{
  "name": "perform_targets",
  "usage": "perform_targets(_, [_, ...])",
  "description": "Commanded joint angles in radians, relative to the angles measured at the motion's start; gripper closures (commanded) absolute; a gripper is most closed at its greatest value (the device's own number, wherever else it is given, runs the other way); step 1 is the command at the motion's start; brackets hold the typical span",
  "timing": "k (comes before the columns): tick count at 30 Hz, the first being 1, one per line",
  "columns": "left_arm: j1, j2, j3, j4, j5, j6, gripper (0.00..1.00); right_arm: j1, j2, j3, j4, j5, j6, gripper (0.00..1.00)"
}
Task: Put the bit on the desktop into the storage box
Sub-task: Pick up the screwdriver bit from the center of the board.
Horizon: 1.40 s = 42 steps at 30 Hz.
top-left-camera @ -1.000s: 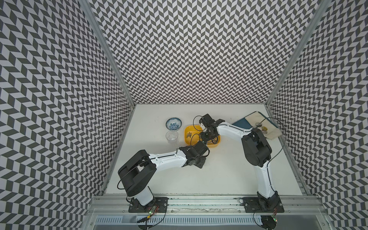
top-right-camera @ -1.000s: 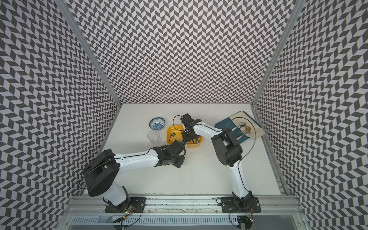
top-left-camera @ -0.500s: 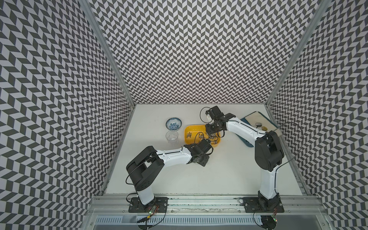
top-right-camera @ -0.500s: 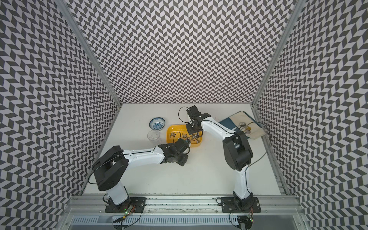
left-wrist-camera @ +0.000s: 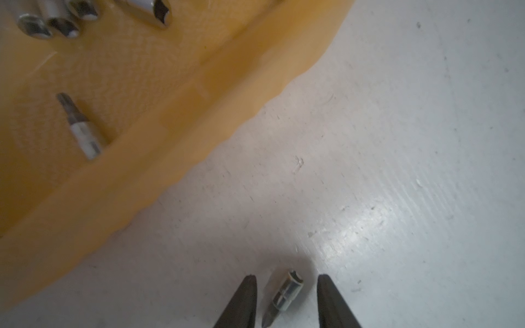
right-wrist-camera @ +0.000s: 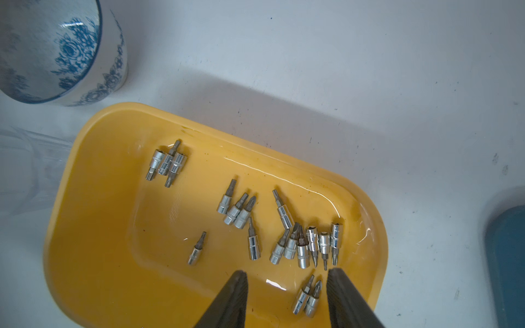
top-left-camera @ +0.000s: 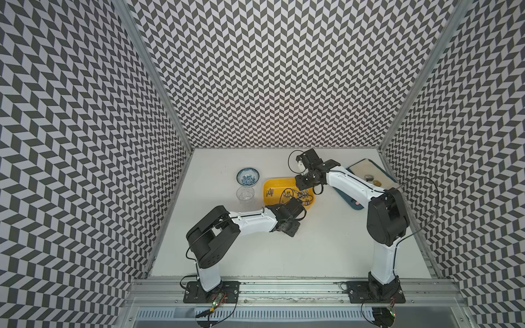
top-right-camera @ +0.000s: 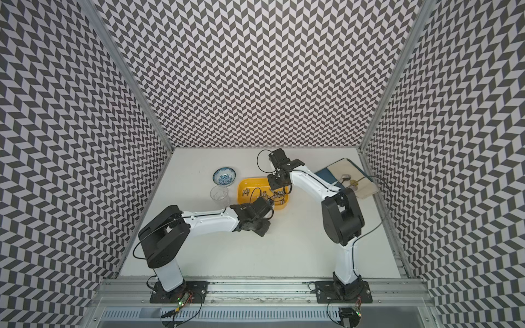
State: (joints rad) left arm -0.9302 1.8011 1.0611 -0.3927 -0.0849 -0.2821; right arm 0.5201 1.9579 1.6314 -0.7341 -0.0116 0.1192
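The storage box (top-left-camera: 272,186) (top-right-camera: 246,186) is a shallow yellow bin in mid-table, shown in both top views and holding several silver bits (right-wrist-camera: 241,211). In the left wrist view one silver bit (left-wrist-camera: 286,294) lies on the white desktop just outside the box's wall (left-wrist-camera: 147,159). My left gripper (left-wrist-camera: 287,279) is open, and its fingers stand either side of that bit with a gap on each side. The left wrist hides this bit in the top views. My right gripper (right-wrist-camera: 287,272) hangs open over the box (right-wrist-camera: 113,284), gripping nothing.
A blue-patterned bowl (top-left-camera: 248,176) (right-wrist-camera: 56,51) and a clear glass (top-left-camera: 245,194) stand left of the box. At the back right lies a blue tray (top-left-camera: 352,203) (right-wrist-camera: 508,255) with a beige cloth (top-left-camera: 366,169) and small items. Patterned walls enclose the table.
The right arm pulled back from the box's middle toward its far right corner and its jaws opened wider. The left arm's elbow swung in; its gripper stays by the box's near edge.
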Motion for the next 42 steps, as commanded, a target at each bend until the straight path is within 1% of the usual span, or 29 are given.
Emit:
perform_targets(1, [-0.01,0.026,0.029,-0.03,-0.007,0.021,0.61,-0.006,-0.056,0.005,0.005,0.012,-0.009,0.5])
perform_targets(7, [-0.01,0.038,0.039,-0.047,-0.012,0.027,0.63,-0.01,-0.062,-0.005,0.005,0.012,-0.012,0.5])
perform_targets(10, [-0.01,0.04,0.039,-0.051,-0.012,0.027,0.67,-0.011,-0.065,-0.007,0.006,0.012,-0.012,0.5])
perform_targets(12, [-0.01,0.044,0.04,-0.055,-0.013,0.027,0.73,-0.011,-0.066,-0.008,0.005,0.012,-0.012,0.5])
perform_targets(15, [-0.012,0.045,0.038,-0.061,-0.02,0.027,0.76,-0.012,-0.07,-0.01,0.006,0.013,-0.012,0.5])
perform_targets(19, [-0.015,0.034,0.027,-0.063,-0.035,0.027,0.84,-0.012,-0.074,-0.013,0.006,0.012,-0.011,0.5])
perform_targets(21, [-0.015,0.031,0.025,-0.066,-0.036,0.027,0.9,-0.012,-0.077,-0.014,0.006,0.012,-0.012,0.5])
perform_targets(23, [-0.018,0.029,0.022,-0.069,-0.038,0.022,1.0,-0.012,-0.081,-0.019,0.004,0.012,-0.01,0.5])
perform_targets(29, [-0.027,-0.023,0.027,-0.091,-0.017,0.0,1.0,-0.014,-0.119,-0.056,0.016,0.015,0.015,0.5])
perform_targets(33, [-0.027,-0.087,0.061,-0.137,-0.006,-0.013,1.0,-0.017,-0.181,-0.101,0.062,0.058,0.054,0.49])
perform_targets(38, [-0.023,-0.134,0.15,-0.243,-0.065,-0.004,1.0,-0.067,-0.256,-0.083,0.075,0.071,0.066,0.49])
perform_targets(42, [0.02,-0.137,0.259,-0.31,-0.079,0.032,1.0,-0.113,-0.312,-0.07,0.07,0.073,0.063,0.49])
